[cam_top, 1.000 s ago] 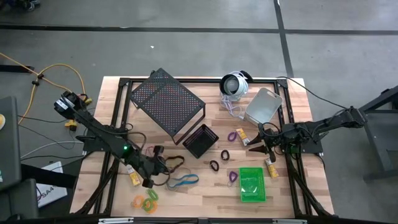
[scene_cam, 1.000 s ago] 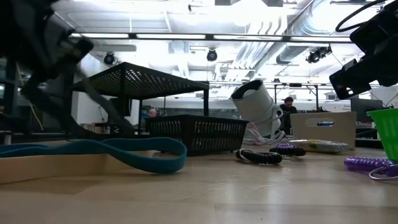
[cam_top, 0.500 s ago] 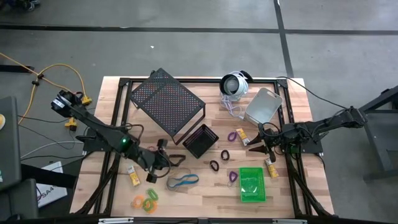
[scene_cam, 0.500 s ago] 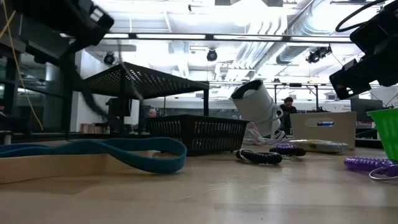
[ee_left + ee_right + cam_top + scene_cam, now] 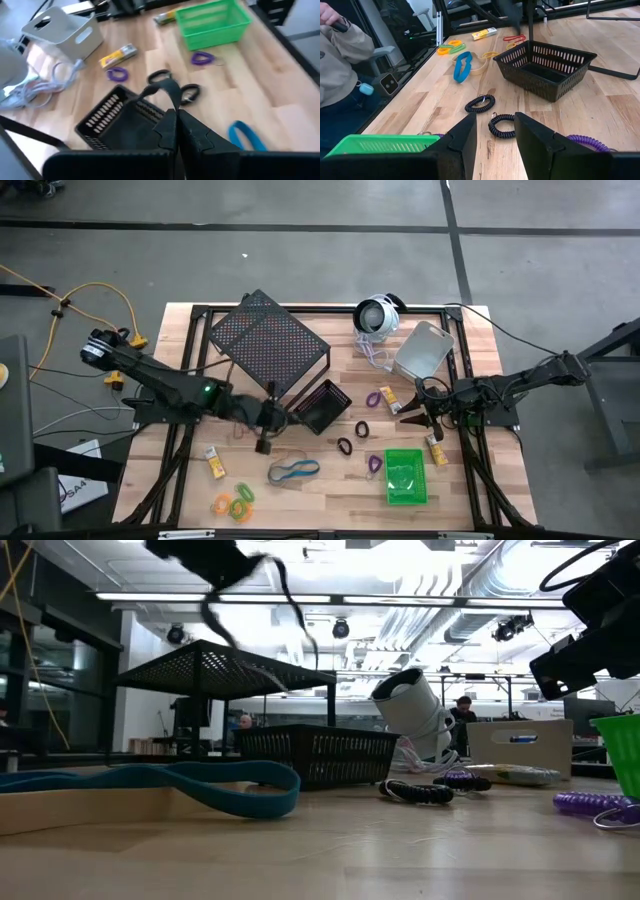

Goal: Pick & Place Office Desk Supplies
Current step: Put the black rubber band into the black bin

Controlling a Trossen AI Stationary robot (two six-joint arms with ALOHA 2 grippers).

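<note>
My left gripper [image 5: 283,418] hovers just left of the small black bin [image 5: 322,406], shut on a dark brown elastic loop [image 5: 292,602]. The wrist view shows the same bin [image 5: 120,122] right ahead of its fingers. Near the front edge, a blue loop [image 5: 293,471] lies flat on the table, and orange and green loops [image 5: 235,500] lie left of it. The green bin [image 5: 405,476] stands front right and the grey bin [image 5: 424,350] far right. My right gripper [image 5: 408,413] waits open at the right, with nothing between its fingers [image 5: 465,137]. My left gripper pinches the brown loop between its two shut fingers, and a bend of the band [image 5: 162,91] sticks out past the fingertips. The fingers slant downward from the table's left. The loop is lifted clear of the table, its strands dangling slack below the gripper.
A large black mesh rack [image 5: 268,340] stands behind the black bin, and a round white device with a cord [image 5: 376,317] sits at the far edge. Black coiled loops [image 5: 345,446], purple loops [image 5: 374,463] and yellow pieces [image 5: 213,463] lie scattered on the wood.
My left gripper, still shut, has risen and swung from the front left toward the table's right and far side, up to the black bin. The brown loop, which lay beside the blue one, has been lifted off the table with it. The blue loop has stayed put.
</note>
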